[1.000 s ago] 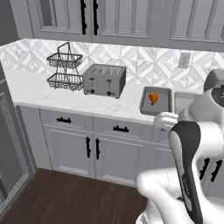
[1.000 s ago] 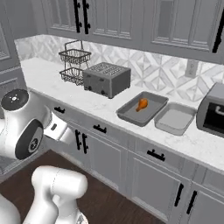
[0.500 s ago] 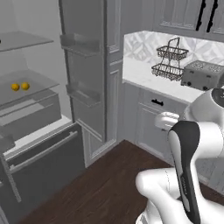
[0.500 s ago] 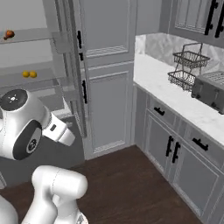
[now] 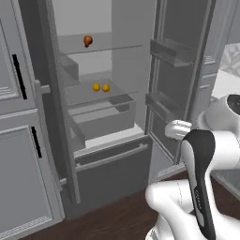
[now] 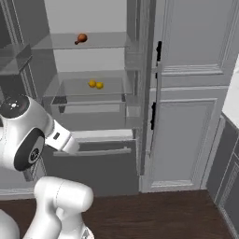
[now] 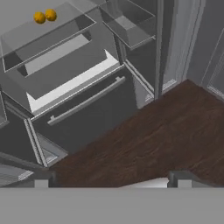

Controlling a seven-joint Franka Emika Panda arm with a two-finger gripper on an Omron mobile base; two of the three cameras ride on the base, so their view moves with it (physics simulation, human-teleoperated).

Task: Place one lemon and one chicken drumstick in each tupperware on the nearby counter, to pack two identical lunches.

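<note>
I count two lemons lying side by side, nearly touching, on the middle glass shelf of the open fridge, and one chicken drumstick alone on the shelf above them. Below the lemons I see one clear drawer, and under that the pull-out freezer front with its long bar handle. My gripper hangs well short of the fridge over the dark wood floor, its two fingertips set wide apart with nothing between them.
</note>
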